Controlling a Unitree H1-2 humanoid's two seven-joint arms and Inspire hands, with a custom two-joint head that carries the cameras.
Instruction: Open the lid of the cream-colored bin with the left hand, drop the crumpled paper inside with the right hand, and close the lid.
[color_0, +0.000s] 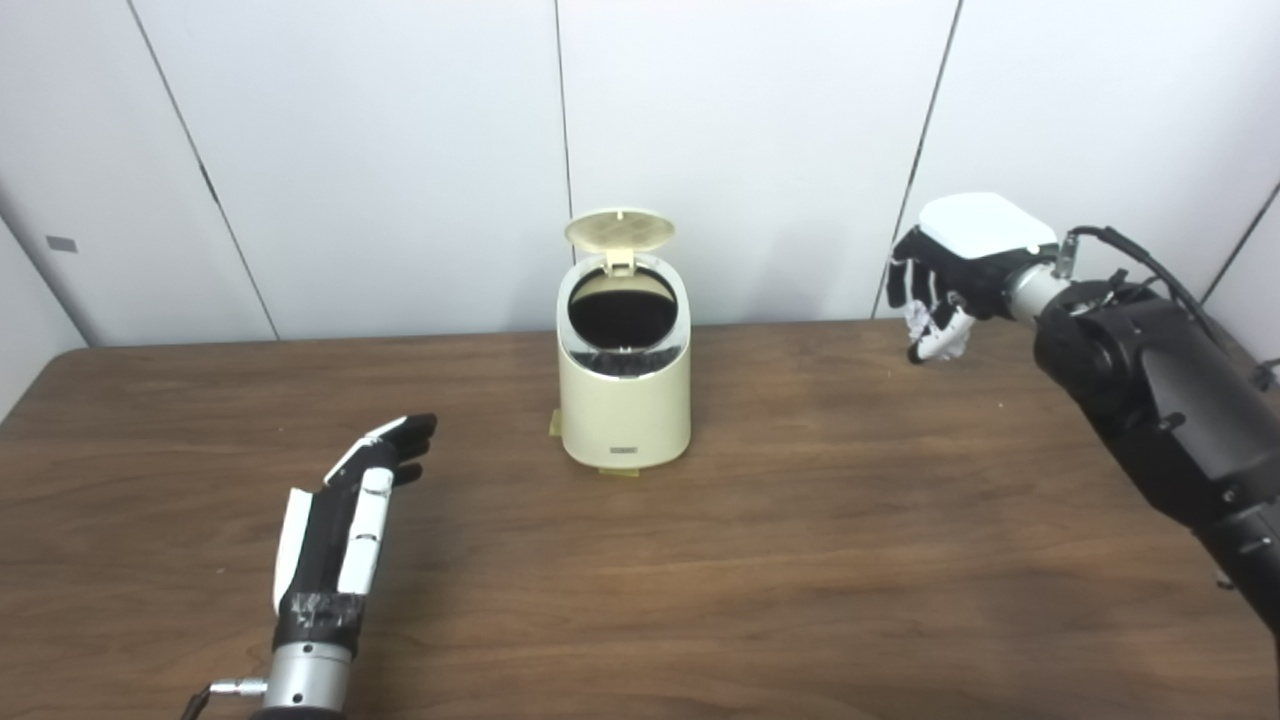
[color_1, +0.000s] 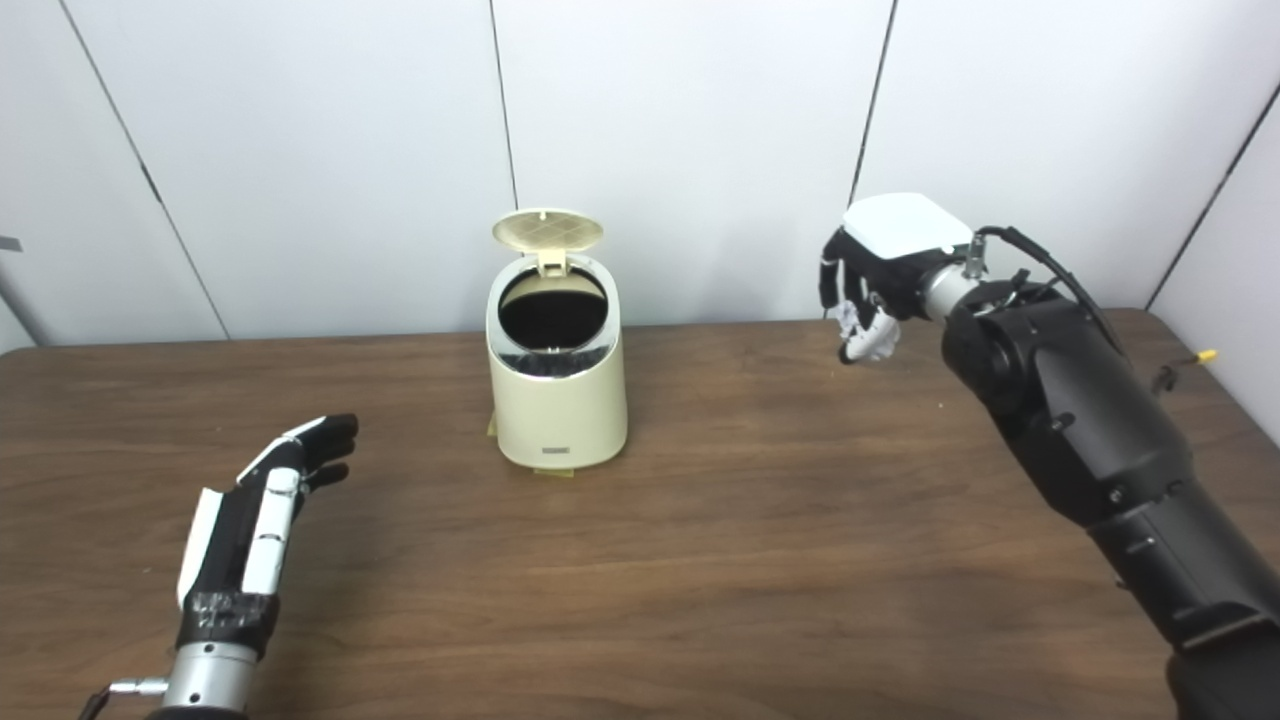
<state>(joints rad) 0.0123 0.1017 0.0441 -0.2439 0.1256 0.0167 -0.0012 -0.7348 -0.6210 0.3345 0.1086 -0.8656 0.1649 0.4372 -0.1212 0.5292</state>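
Lid (color_0: 619, 229) up on bin (color_0: 625, 400) — right hand (color_0: 935, 290) curled around crumpled paper (color_0: 940, 335), likely light, squashy, loosely pinched; left hand (color_0: 345, 510) spread, empty — lid's rim for closing.

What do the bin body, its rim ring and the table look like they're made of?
Bin body: smooth cream plastic, probably, with a soft sheen. Rim ring: mirror-bright, so chromed plastic or metal. Table: dark brown wood grain, possibly laminate; I cannot tell which.
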